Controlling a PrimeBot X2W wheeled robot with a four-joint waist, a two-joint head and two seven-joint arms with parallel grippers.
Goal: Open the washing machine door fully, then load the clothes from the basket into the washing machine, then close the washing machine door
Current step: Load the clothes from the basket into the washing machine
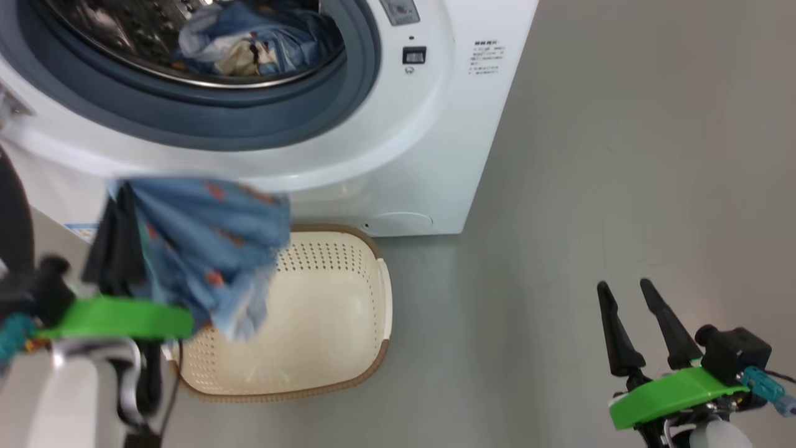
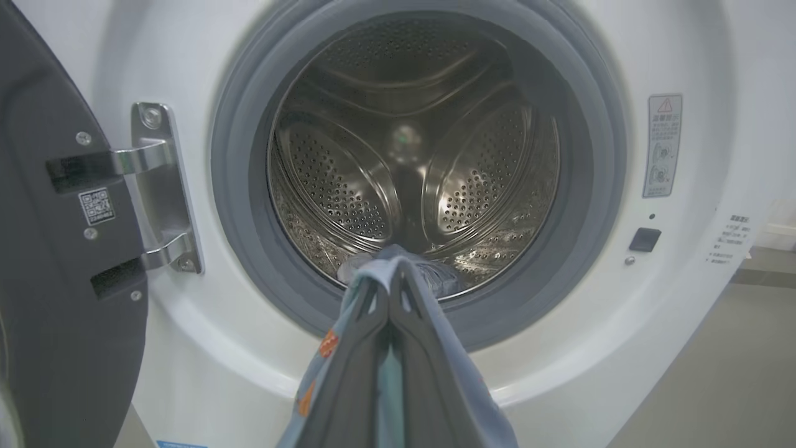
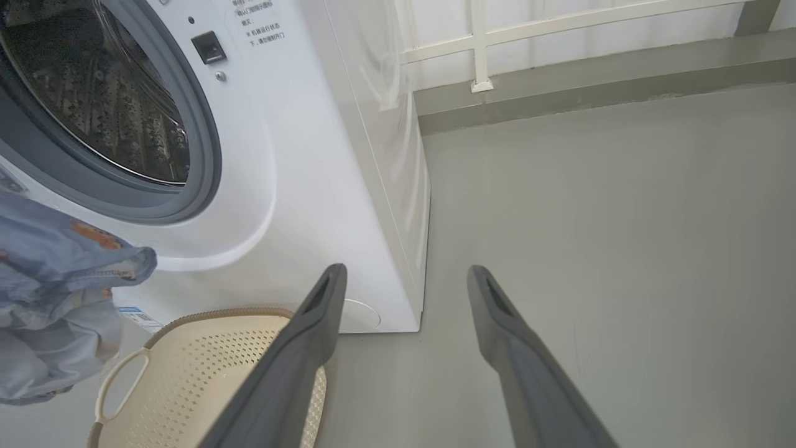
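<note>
The washing machine (image 1: 429, 124) stands with its door (image 2: 62, 261) swung open to the left on its steel hinges. Blue clothes (image 1: 249, 43) lie inside the steel drum (image 2: 410, 155). My left gripper (image 2: 388, 267) is shut on a light blue garment (image 1: 211, 249) with orange figures. The garment hangs below the drum opening and above the left part of the cream basket (image 1: 323, 311), whose visible part holds nothing. From the right wrist view it hangs at the left edge (image 3: 56, 292) over the basket (image 3: 205, 373). My right gripper (image 1: 625, 286) is open over bare floor, right of the basket.
The grey floor (image 1: 591, 186) stretches to the right of the machine. A low white rail and a wall (image 3: 559, 37) run behind it. The grey-blue gasket (image 2: 249, 249) rings the drum mouth. The door's dark rim (image 1: 12, 218) shows at the head view's left edge.
</note>
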